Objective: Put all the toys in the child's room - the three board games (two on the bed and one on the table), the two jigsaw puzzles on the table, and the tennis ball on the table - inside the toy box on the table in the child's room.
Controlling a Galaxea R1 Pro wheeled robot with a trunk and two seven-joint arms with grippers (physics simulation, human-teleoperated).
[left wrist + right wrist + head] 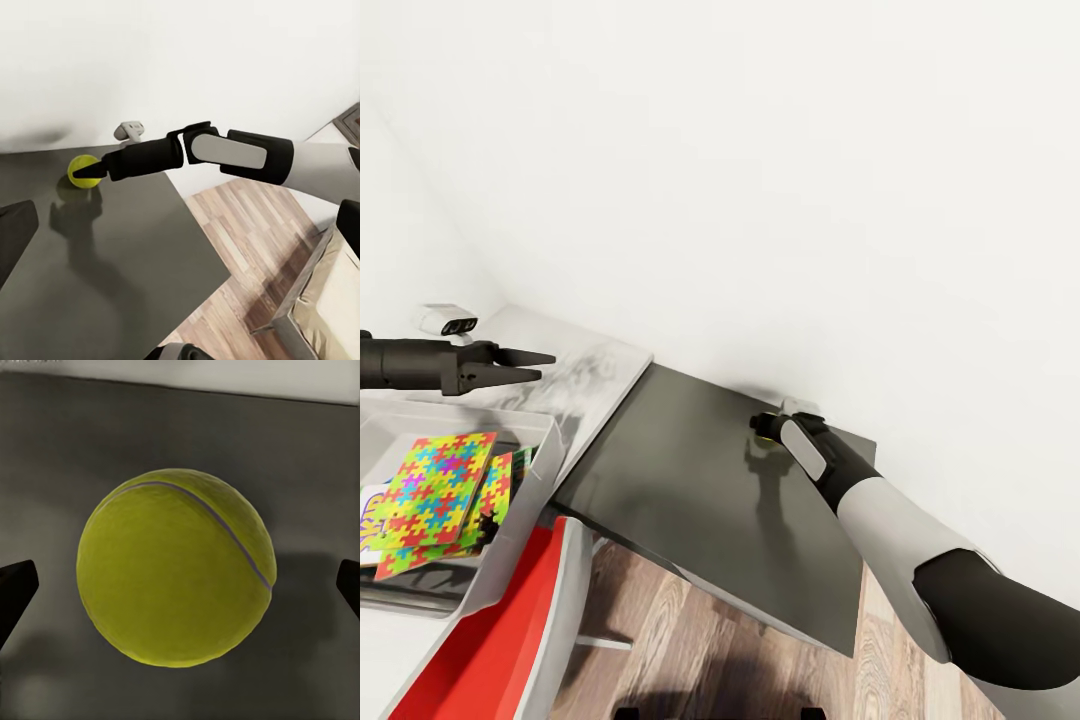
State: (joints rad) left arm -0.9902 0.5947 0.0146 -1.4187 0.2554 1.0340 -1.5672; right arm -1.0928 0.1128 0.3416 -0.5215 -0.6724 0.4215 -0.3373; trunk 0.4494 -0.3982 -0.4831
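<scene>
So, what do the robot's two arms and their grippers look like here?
Both arms are glossy black; the right arm carries light grey shell panels along forearm and wrist. The left gripper and right gripper end in slim, tapering black fingers. No cables or markings are visible.

Setting: a room in a home, a child's bedroom by its contents. Evidence: plain white walls (810, 180) and a wood-plank floor (710, 650). A dark grey table (700, 480) stands against the wall beside a marble-patterned surface (585, 375). A light grey toy box (525, 470) holds colourful jigsaw puzzles (435, 485). A tennis ball (81, 169) lies on the table. The corner of a cream-topped bed (330, 292) shows in the left wrist view.
</scene>
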